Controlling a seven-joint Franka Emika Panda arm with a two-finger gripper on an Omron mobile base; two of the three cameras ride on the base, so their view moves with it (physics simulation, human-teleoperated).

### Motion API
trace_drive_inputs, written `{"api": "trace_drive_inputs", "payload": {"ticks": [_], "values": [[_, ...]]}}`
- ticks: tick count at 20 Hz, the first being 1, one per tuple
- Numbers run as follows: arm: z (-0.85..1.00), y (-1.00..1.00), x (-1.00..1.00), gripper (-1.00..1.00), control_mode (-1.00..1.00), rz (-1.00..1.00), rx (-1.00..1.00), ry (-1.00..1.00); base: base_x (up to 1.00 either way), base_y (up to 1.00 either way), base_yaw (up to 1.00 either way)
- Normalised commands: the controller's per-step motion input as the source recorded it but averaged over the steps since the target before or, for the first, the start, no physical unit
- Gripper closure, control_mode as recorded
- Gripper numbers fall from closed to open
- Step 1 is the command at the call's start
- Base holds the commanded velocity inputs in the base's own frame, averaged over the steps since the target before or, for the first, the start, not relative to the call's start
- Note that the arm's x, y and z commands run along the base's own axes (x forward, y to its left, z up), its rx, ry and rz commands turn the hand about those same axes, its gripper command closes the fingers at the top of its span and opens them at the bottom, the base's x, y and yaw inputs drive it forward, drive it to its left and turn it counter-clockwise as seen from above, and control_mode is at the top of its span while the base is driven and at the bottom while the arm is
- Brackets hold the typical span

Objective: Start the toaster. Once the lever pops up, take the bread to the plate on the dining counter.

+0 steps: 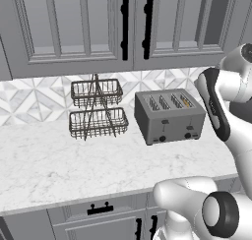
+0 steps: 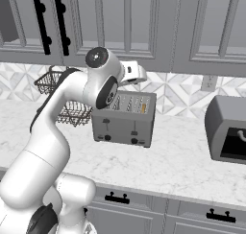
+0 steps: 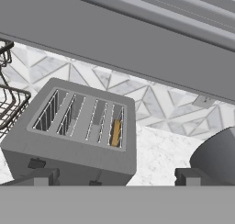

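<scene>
Veined marble worktop (image 1: 44,165), boxy grey toaster (image 1: 170,117), golden bread (image 3: 115,132)

No legible text, labels, brand marks, numbers or signs appear on any surface. The toaster (image 1: 170,117) front carries two levers and two knobs without readable markings. Cabinet doors and wall tiles bear no lettering.

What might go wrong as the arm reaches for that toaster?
The toaster has two small levers on its front, and the bread sits in the rightmost slot, so the open gripper could press the wrong lever instead of the right-hand one. The wire basket rack stands close beside the toaster, so a wide swing might catch it.
</scene>
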Motion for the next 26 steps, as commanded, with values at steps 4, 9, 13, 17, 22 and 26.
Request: {"api": "trace_drive_inputs", "payload": {"ticks": [4,9,13,17,22,26], "values": [[0.00,0.00,0.00,-1.00,-1.00,0.00,0.00,0.00,0.00,0.00,0.00],[0.00,0.00,0.00,-1.00,-1.00,0.00,0.00,0.00,0.00,0.00,0.00],[0.00,0.00,0.00,-1.00,-1.00,0.00,0.00,0.00,0.00,0.00,0.00],[0.00,0.00,0.00,-1.00,-1.00,0.00,0.00,0.00,0.00,0.00,0.00],[0.00,0.00,0.00,-1.00,-1.00,0.00,0.00,0.00,0.00,0.00,0.00],[0.00,0.00,0.00,-1.00,-1.00,0.00,0.00,0.00,0.00,0.00,0.00]]}}
